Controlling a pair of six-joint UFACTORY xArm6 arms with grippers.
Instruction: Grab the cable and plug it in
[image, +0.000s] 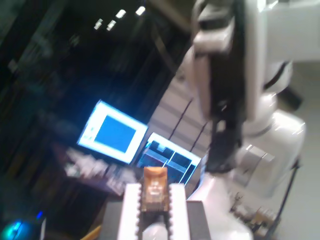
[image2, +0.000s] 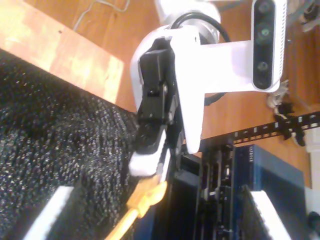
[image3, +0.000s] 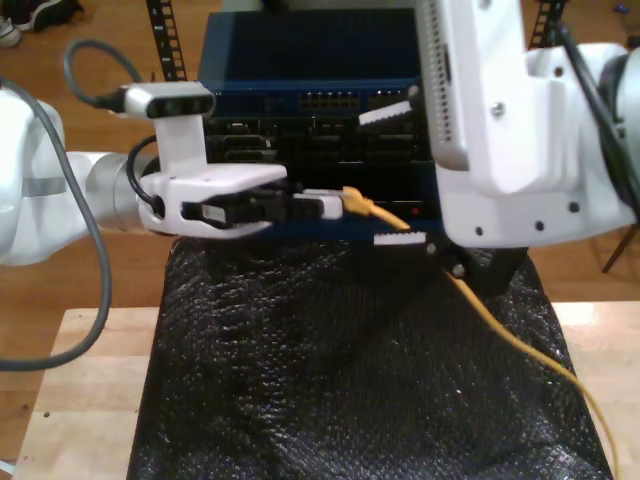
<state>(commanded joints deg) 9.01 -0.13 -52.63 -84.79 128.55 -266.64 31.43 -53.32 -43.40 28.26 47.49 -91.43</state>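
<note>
The cable (image3: 500, 338) is thin and yellow-orange. It trails over the black mat toward the exterior view's right. My first gripper (image3: 338, 205), on the arm at the exterior view's left, is shut on the cable's end. The clear plug (image: 155, 186) stands up between its ribbed fingers (image: 132, 210). The yellow boot (image3: 358, 203) points sideways in front of the blue rack unit (image3: 300, 60), toward my second gripper. My second gripper (image3: 392, 178) is open, and its white fingertips (image3: 400, 240) sit above and below the held cable end. The second wrist view looks at my first gripper (image2: 149, 162) and the cable (image2: 134, 210).
A black textured mat (image3: 330, 380) covers the wooden table (image3: 80, 370). Rows of ports (image3: 320, 100) line the rack unit's front. The big white second arm (image3: 510, 130) stands close on the exterior view's right. Lit monitors (image: 115, 132) glow in the first wrist view.
</note>
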